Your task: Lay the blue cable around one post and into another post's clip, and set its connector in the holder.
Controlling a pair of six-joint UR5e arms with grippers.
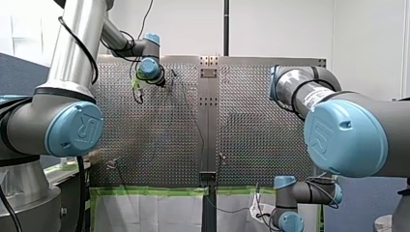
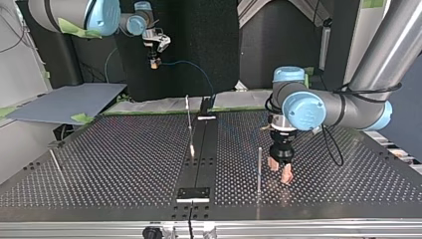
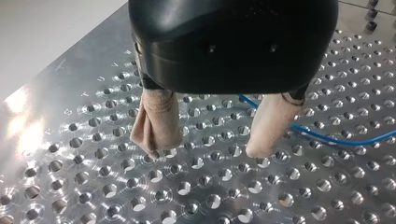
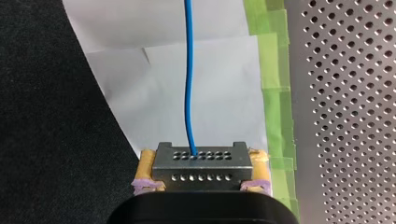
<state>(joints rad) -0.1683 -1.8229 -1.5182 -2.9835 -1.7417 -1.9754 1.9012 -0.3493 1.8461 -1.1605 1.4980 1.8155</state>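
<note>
Right pincer [image 4: 201, 161] is clamping the grey connector [image 4: 201, 176] by its two short ends, with the yellow pads [image 4: 148, 163] pressing in from either side. Blue cable [image 4: 188, 79] is leaving the connector's perforated face and running out at twelve o'clock from the pincer. It is passing over white sheeting [image 4: 219, 93]. A strip of green tape [image 4: 273, 93] is running at one o'clock, and the perforated table [image 4: 345, 93] is lying at two o'clock.

Top view: the right pincer is hanging in the air beyond the table's far edge, at about eleven o'clock of the view. The cable is sagging from it in an arc toward the far end of the dark centre strip [image 2: 205, 149].

Left pincer [image 3: 210, 151] is standing wide, beige pads [image 3: 156, 121] well apart and gripping nothing, tips low over the table holes. Cannot tell whether they are touching the surface. A run of the blue cable is lying on the table behind the fingers, trailing off toward three o'clock.

Top view again: the left pincer is sitting at about three o'clock of the table's middle. The upright post [image 2: 259, 169] is standing just beside it at nine o'clock, not touching. The middle post [image 2: 189, 122] is standing beside the centre strip at about twelve o'clock of the table's middle. The tilted post [image 2: 54, 162] is leaning well apart at nine o'clock. A flat black block [image 2: 194, 193] is resting on the strip at six o'clock, near the front edge.
</note>
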